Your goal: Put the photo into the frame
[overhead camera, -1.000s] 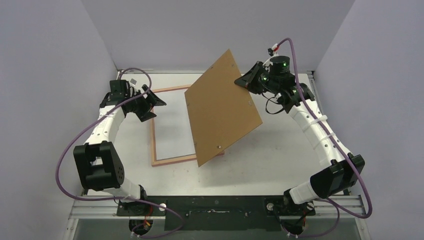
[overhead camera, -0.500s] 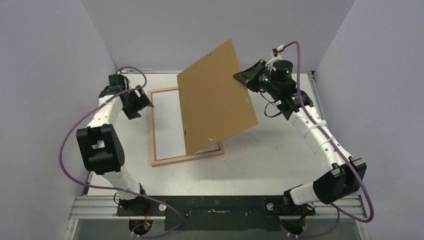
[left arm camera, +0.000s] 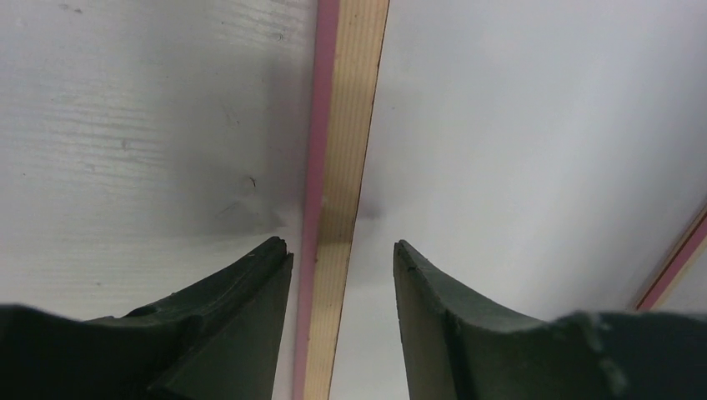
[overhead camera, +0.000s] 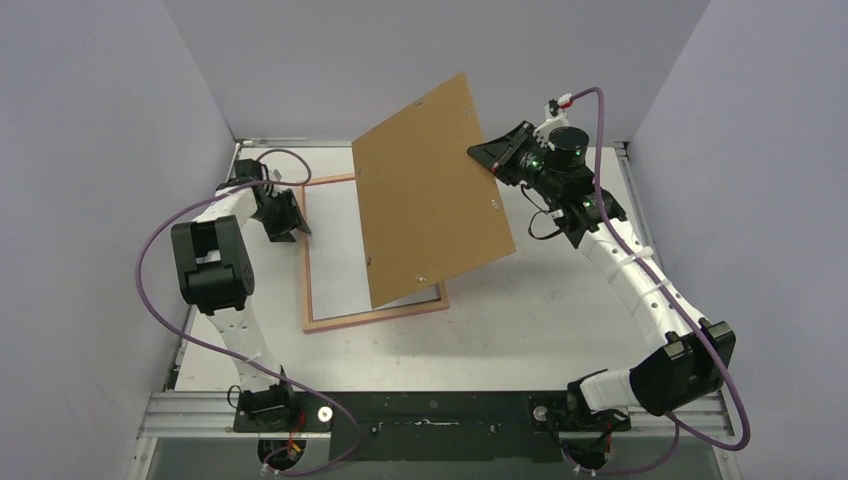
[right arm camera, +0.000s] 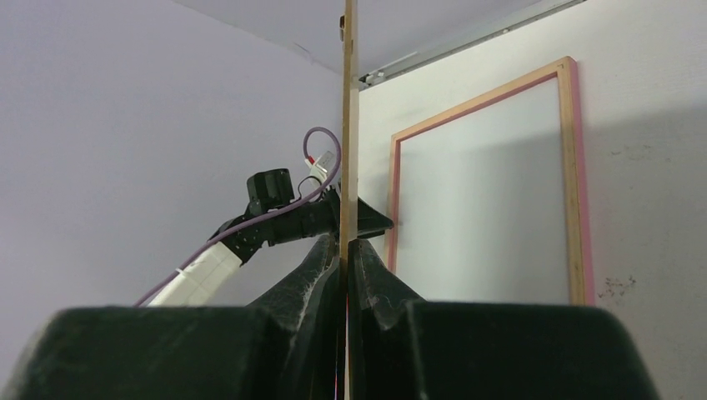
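The frame [overhead camera: 375, 318] lies on the table with its pale wood back up. Inside it the photo [overhead camera: 345, 250] shows only its white back. My left gripper [overhead camera: 292, 222] is open at the frame's left rail. In the left wrist view the rail [left arm camera: 342, 125] runs between my left gripper's [left arm camera: 342, 250] fingers, with the photo [left arm camera: 517, 150] to the right. My right gripper [overhead camera: 490, 158] is shut on the edge of the brown backing board [overhead camera: 430, 190] and holds it tilted in the air over the frame's right half. The right wrist view shows the board edge-on [right arm camera: 349, 125] in my right gripper [right arm camera: 346, 243].
Lilac walls close in the table [overhead camera: 560, 300] on the left, back and right. A metal rail [overhead camera: 450, 410] with the arm bases runs along the near edge. The left arm [right arm camera: 275, 217] shows beyond the board in the right wrist view.
My right gripper turned the backing board and lifted it a little. My left gripper came down over the frame's left rail.
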Robot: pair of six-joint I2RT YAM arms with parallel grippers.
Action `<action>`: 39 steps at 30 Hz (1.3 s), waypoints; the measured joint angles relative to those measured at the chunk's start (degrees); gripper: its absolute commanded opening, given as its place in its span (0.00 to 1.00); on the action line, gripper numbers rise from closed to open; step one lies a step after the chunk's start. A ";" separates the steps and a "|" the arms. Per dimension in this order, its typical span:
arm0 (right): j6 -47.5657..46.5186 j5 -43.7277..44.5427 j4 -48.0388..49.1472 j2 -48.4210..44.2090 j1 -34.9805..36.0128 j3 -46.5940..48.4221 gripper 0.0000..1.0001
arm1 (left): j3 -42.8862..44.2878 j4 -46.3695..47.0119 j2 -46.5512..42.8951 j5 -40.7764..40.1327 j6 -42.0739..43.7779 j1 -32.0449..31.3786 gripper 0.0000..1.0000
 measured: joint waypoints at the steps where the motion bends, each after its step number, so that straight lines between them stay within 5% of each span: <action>1: 0.00 0.00 0.02 0.00 0.00 -0.17 0.00 | 0.07 0.15 0.26 -0.04 0.15 0.02 0.40; 17: 0.20 0.02 0.07 0.00 0.07 -0.92 0.00 | 1.18 2.05 2.67 -0.26 4.70 -0.79 0.16; 27: 0.07 0.72 1.07 -0.11 0.07 -4.39 0.00 | -1.62 6.84 1.36 -0.31 5.97 -5.92 0.13; 34: -0.63 1.99 1.31 -0.15 0.04 -8.81 0.00 | -7.89 11.69 -1.90 1.84 2.82 -10.32 0.17; 39: -0.96 2.93 3.32 -0.17 0.04 -12.52 0.00 | -12.94 14.45 -4.46 4.98 -1.40 -11.61 0.39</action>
